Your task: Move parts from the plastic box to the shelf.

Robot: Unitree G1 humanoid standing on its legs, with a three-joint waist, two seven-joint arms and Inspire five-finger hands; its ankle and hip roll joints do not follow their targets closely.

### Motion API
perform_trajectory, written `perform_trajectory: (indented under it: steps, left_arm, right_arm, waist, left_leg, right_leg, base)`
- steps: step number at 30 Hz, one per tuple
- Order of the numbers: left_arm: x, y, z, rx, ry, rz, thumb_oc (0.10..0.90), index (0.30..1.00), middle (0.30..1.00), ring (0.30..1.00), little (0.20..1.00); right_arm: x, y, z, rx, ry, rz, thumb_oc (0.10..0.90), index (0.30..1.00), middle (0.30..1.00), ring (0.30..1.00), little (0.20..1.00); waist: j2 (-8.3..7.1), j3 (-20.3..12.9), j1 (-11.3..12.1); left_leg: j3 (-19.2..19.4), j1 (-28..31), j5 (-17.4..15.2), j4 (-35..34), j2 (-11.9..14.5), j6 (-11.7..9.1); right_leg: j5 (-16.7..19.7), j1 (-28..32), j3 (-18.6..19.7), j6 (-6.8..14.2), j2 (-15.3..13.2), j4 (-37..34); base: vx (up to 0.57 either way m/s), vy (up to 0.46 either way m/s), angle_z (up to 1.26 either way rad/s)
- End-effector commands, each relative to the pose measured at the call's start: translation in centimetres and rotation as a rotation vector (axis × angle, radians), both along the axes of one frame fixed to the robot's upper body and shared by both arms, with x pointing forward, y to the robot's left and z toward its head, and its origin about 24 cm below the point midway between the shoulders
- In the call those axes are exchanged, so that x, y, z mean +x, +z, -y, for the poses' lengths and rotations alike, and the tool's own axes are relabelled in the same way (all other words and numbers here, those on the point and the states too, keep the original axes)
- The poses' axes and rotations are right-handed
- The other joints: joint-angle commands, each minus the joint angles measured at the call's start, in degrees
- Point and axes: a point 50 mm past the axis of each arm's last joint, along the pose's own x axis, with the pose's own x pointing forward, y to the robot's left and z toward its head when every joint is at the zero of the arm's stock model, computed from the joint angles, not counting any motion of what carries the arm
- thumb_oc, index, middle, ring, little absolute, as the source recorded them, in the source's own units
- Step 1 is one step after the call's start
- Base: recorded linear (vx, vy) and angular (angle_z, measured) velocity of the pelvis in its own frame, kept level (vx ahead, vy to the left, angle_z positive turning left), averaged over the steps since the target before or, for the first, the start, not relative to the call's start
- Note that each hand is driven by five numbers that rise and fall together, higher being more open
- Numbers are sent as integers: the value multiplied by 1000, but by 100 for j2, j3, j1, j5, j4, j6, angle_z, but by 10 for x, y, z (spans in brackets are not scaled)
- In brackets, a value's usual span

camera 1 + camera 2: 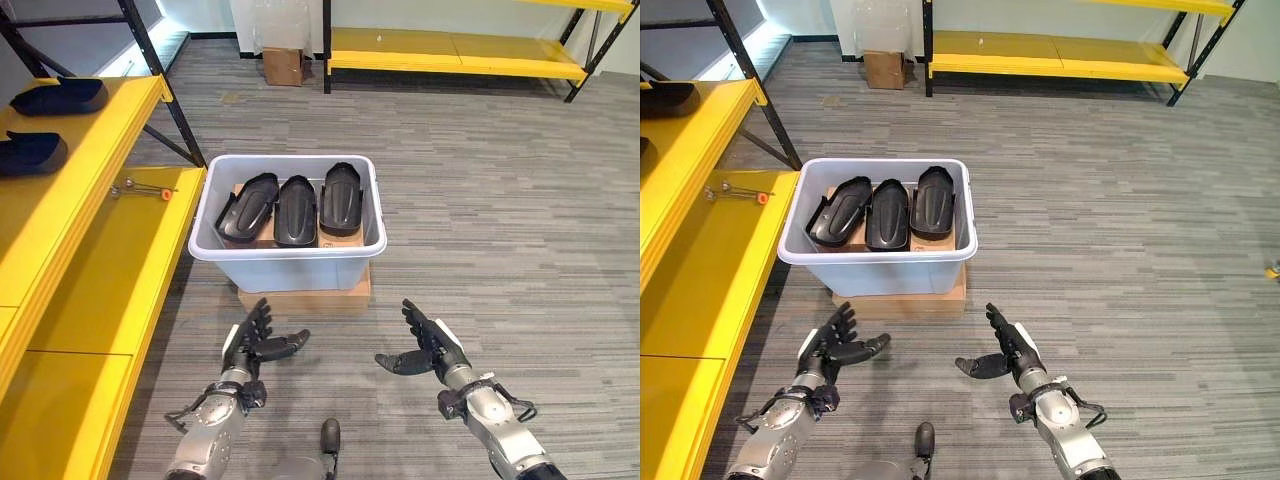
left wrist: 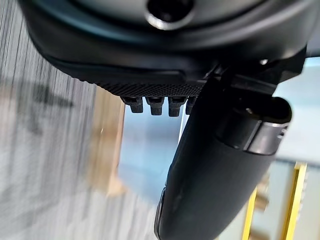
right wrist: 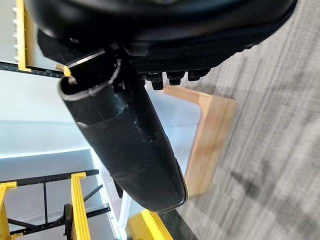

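Observation:
A pale grey plastic box point(image 1: 290, 262) stands on a flat cardboard base on the carpet ahead of me. Three black curved parts point(image 1: 296, 210) lie side by side inside it. Two more black parts point(image 1: 55, 97) rest on the upper level of the yellow shelf point(image 1: 70, 200) to my left. My left hand point(image 1: 252, 345) is open, fingers straight, low in front of the box and holding nothing. My right hand point(image 1: 428, 348) is open too, to the right of the left one, thumb pointing inward, nothing in it. Both hands stay short of the box.
Small metal tools with an orange tip point(image 1: 145, 188) lie on the shelf's lower board. A second yellow rack point(image 1: 455, 50) runs along the far wall, with a cardboard carton point(image 1: 282, 66) beside it. Grey carpet lies to the right of the box.

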Motion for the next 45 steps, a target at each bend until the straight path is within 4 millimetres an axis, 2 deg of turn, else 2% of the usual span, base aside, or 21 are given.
perform_trajectory:
  steps: [1, 5, 11, 12, 14, 15, 16, 17, 18, 19, 20, 21, 22, 23, 26, 29, 45]
  left_arm:
    - [10, 41, -1, 59, 20, 255, 900, 1000, 1000, 1000, 1000]
    - [7, 38, -1, 61, 14, 242, 900, 1000, 1000, 1000, 1000]
    - [5, 32, 3, 67, -17, 215, 900, 1000, 1000, 1000, 1000]
    - [5, 33, 0, 60, 9, 224, 900, 1000, 1000, 1000, 1000]
    - [4, 32, -1, 58, 37, 225, 900, 1000, 1000, 1000, 1000]
    - [4, 31, -2, 55, 52, 226, 900, 1000, 1000, 1000, 1000]
    - [4, 31, -3, 53, 57, 229, 900, 1000, 1000, 1000, 1000]
    - [5, 32, -3, 53, 56, 232, 900, 1000, 1000, 1000, 1000]
    - [6, 33, -3, 55, 52, 234, 900, 1000, 1000, 1000, 1000]
    - [7, 34, -3, 53, 54, 234, 900, 1000, 1000, 1000, 1000]
    - [7, 35, -3, 50, 56, 234, 900, 1000, 1000, 1000, 1000]
    - [8, 36, -3, 48, 66, 235, 900, 1000, 1000, 1000, 1000]
    - [7, 35, -3, 47, 68, 233, 900, 1000, 1000, 1000, 1000]
    - [6, 33, -1, 42, 62, 225, 900, 1000, 1000, 1000, 1000]
    - [5, 30, 6, 36, 34, 216, 900, 1000, 1000, 1000, 1000]
    - [3, 28, 8, 28, 23, 204, 900, 1000, 1000, 1000, 1000]
    - [-4, 26, 7, 27, 38, 184, 900, 1000, 1000, 1000, 1000]
  right_arm:
    - [15, 34, -6, 35, 9, 199, 900, 1000, 1000, 1000, 1000]
    - [16, 33, -7, 30, 4, 202, 900, 1000, 1000, 1000, 1000]
    - [17, 32, -7, 30, -5, 200, 900, 1000, 1000, 1000, 1000]
    - [15, 32, -9, 28, -1, 202, 900, 1000, 1000, 1000, 1000]
    - [15, 32, -12, 25, 12, 205, 900, 1000, 1000, 1000, 1000]
    - [15, 33, -13, 21, 20, 207, 900, 1000, 1000, 1000, 1000]
    - [15, 33, -13, 19, 22, 212, 900, 1000, 1000, 1000, 1000]
    - [15, 34, -12, 18, 21, 217, 900, 1000, 1000, 1000, 1000]
    - [15, 36, -8, 18, 13, 225, 900, 1000, 1000, 1000, 1000]
    - [15, 37, -6, 19, 8, 227, 900, 1000, 1000, 1000, 1000]
    - [14, 37, -5, 19, 6, 227, 900, 1000, 1000, 1000, 1000]
    - [14, 38, -2, 16, 0, 227, 900, 1000, 1000, 1000, 1000]
    - [13, 37, 0, 15, -3, 224, 900, 1000, 1000, 1000, 1000]
    - [12, 36, 3, 14, -9, 215, 900, 1000, 1000, 1000, 1000]
    - [11, 34, 4, 13, -18, 201, 900, 1000, 1000, 1000, 1000]
    - [9, 30, 2, 13, -19, 180, 900, 1000, 1000, 1000, 1000]
    - [5, 26, 1, 6, -19, 157, 900, 1000, 1000, 1000, 1000]
  waist:
    - [8, -490, 127]
    - [-30, -502, 156]
    - [58, -565, 175]
    - [204, -543, 170]
    - [262, -446, 77]
    - [318, -397, -23]
    - [304, -337, -114]
    - [301, -326, -183]
    - [233, -289, -264]
    - [191, -278, -302]
    - [180, -266, -323]
    - [119, -238, -392]
    - [121, -211, -437]
    - [120, -204, -498]
    - [95, -251, -529]
    - [55, -335, -530]
    - [69, -376, -579]
  left_leg:
    - [355, -453, -603, 601, 435, -462]
    - [289, -404, -712, 657, 324, -328]
    - [227, -331, -795, 563, 231, -142]
    - [182, -226, -877, 549, 247, -66]
    - [153, -3, -912, 452, 281, -81]
    - [87, 150, -913, 335, 328, -118]
    - [25, 299, -913, 227, 315, -149]
    - [-32, 382, -918, 146, 318, -187]
    - [-154, 548, -979, 49, 249, -223]
    - [-226, 640, -1019, 4, 210, -243]
    - [-262, 694, -1038, -16, 201, -252]
    - [-352, 850, -1096, -37, 139, -303]
    - [-411, 936, -1128, -37, 137, -336]
    - [-512, 1032, -1154, -37, 122, -376]
    - [-534, 1033, -1154, -37, 109, -436]
    - [-432, 1068, -1241, -37, 105, -447]
    - [-70, 1073, -1230, -37, 227, -469]
  right_leg:
    - [1617, -233, -48, 291, -532, -679]
    - [1924, -373, 20, 368, -572, -236]
    - [2512, -607, 34, 420, -630, 1235]
    - [2750, -1133, -86, 434, -820, 2423]
    - [2584, -1567, -64, 398, -676, 2642]
    - [2513, -1954, -48, 346, -435, 2531]
    - [2363, -2096, -48, 313, -306, 2299]
    - [2241, -2221, -75, 283, -171, 1846]
    - [2152, -2328, -199, 277, -121, 989]
    - [2170, -2389, -271, 295, -107, 511]
    - [2188, -2392, -303, 306, -98, 331]
    - [2292, -2507, -367, 355, -72, -423]
    - [2321, -2475, -371, 366, -29, -737]
    - [2497, -2520, -281, 414, 0, -960]
    - [2461, -2266, -148, 339, 35, -1349]
    - [2560, -2088, -107, 367, -22, -1639]
    - [2481, -1696, 14, 301, 35, -1977]
  base:
    - [122, 65, 0]
    - [107, 100, 7]
    - [88, 155, 3]
    - [135, 289, -7]
    - [115, 177, -5]
    - [102, 39, 5]
    - [120, -8, 9]
    - [150, -71, 17]
    - [149, -90, 25]
    - [129, -81, 34]
    - [139, -70, 30]
    - [141, -55, 24]
    - [186, -62, 3]
    - [141, -36, 15]
    - [103, -33, 33]
    - [99, -66, 25]
    - [49, -57, -10]
